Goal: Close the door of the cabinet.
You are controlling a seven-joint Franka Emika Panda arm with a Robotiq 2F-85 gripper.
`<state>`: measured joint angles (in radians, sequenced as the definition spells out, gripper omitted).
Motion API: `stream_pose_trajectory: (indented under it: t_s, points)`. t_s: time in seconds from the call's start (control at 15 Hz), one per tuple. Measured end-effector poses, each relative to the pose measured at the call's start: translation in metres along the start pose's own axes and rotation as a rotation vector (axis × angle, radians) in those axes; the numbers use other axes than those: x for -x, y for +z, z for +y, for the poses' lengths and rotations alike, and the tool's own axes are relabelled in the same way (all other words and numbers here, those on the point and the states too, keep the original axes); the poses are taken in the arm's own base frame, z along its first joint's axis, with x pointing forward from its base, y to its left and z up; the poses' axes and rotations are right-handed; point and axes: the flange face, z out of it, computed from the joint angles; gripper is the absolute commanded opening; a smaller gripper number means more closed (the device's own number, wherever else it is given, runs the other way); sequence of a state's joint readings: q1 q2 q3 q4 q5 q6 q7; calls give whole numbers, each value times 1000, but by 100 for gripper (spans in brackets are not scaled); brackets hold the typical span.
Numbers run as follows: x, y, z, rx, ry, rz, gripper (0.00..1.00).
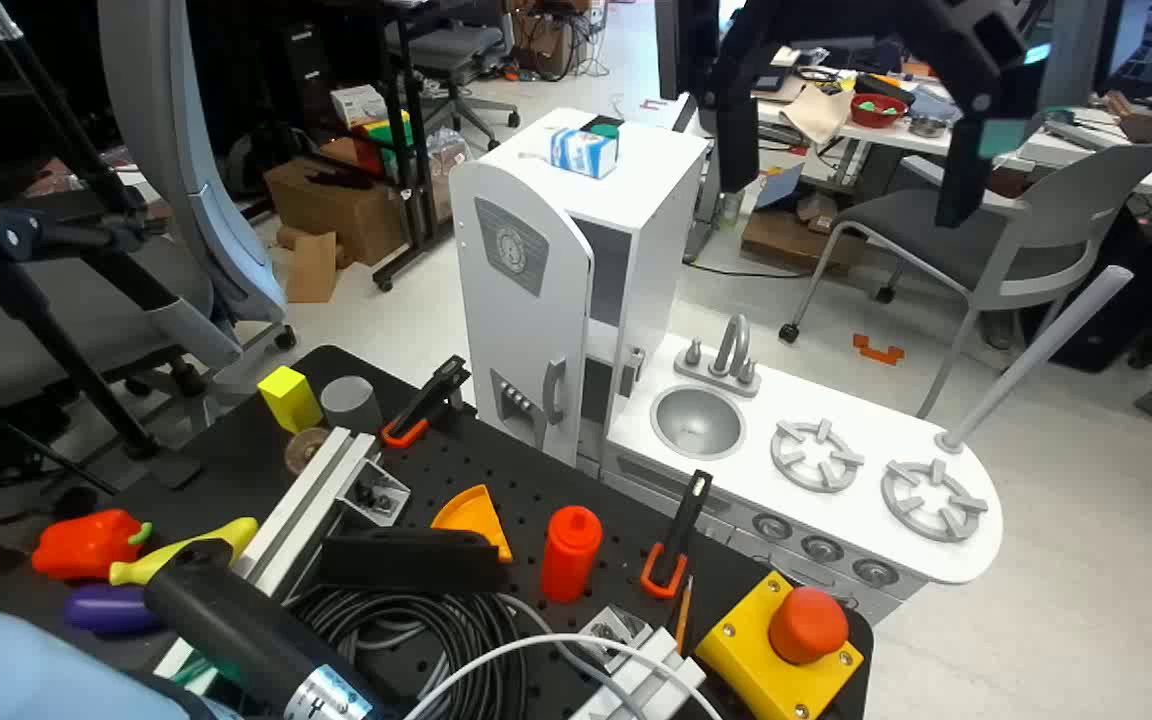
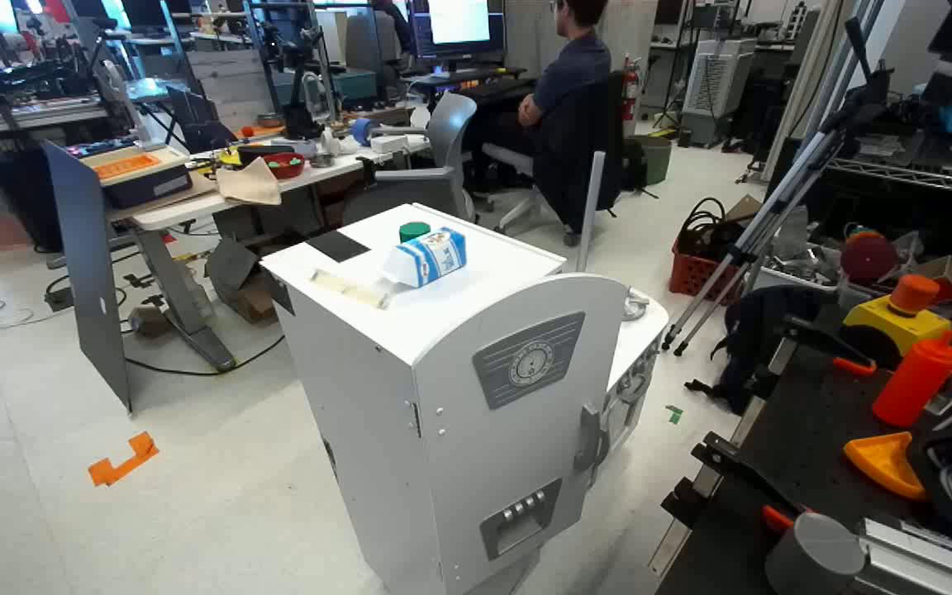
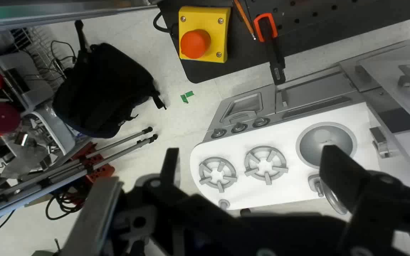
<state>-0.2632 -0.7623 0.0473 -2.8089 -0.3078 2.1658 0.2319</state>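
Note:
The cabinet [image 1: 664, 270] is a tall white toy-kitchen tower; it also shows in an exterior view [image 2: 352, 430]. Its door [image 1: 526, 320] is a white arched panel with a grey dial inset and a grey handle [image 1: 555, 390]. The door stands open, swung out from the cabinet front, and the grey interior and a shelf show behind it. The door also shows in an exterior view [image 2: 451, 463] and at the right edge of the wrist view [image 3: 383, 69]. My gripper [image 1: 841, 200] is open and empty, high above the counter side, apart from the door. It also shows in the wrist view [image 3: 251, 153].
The low white counter [image 1: 786, 400] with sink, faucet and burners adjoins the cabinet. A grey pole [image 1: 1036, 355] rises from its end. A blue-white carton [image 2: 430, 258] lies on the cabinet top. A black pegboard table [image 1: 526, 510] with a red bottle [image 1: 571, 555] stands close before the door.

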Motion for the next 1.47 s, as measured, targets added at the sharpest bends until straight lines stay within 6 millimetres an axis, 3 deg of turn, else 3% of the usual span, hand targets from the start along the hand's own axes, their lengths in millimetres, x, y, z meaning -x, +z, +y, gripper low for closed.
stream_pose_trajectory:
  t_s: [0.27, 1.47]
  points:
    - [3, 7, -2, 1, -5, -17, 100]
    - [-1, 4, -1, 1, 2, -16, 100]
